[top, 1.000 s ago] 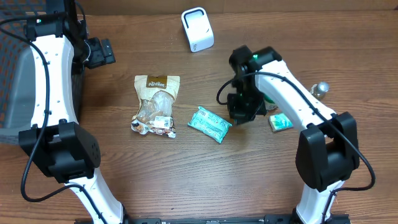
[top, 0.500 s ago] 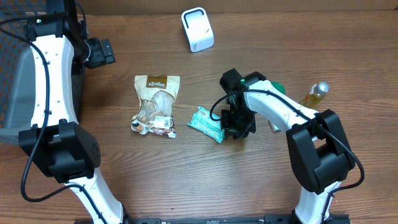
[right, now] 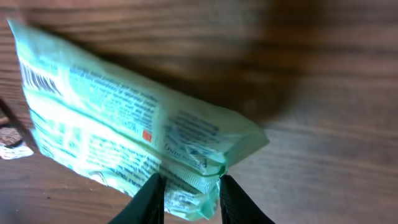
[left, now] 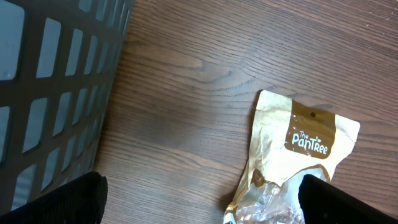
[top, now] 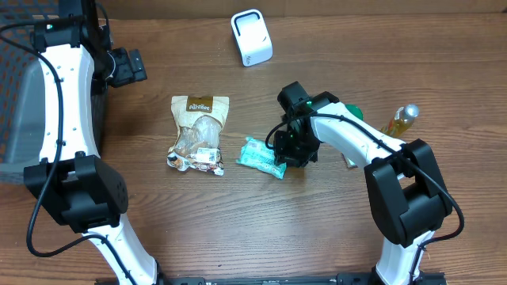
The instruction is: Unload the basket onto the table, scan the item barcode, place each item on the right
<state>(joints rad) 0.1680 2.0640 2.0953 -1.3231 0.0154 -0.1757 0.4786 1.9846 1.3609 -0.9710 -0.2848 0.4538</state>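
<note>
A dark mesh basket (top: 17,87) stands at the far left edge of the table (top: 238,229). Just right of it hangs the left tool (top: 133,66), its jaws spread wide and holding nothing; its own camera shows wood and part of a snack pouch between the fingers. A tan snack pouch (top: 198,131) lies flat on the table right of that, label end far and clear end near. A white scanner (top: 251,37) sits at the far edge, near the middle.

The task's thing, a teal packet (top: 260,156), lies on the table just right of the pouch, apart from it. The right tool (top: 290,152) is down at the packet's right end. In the wrist view its fingers (right: 152,200) stand narrowly apart with the packet's sealed end between them; whether they clamp it cannot be told. A yellow bottle (top: 402,119) lies further right.
</note>
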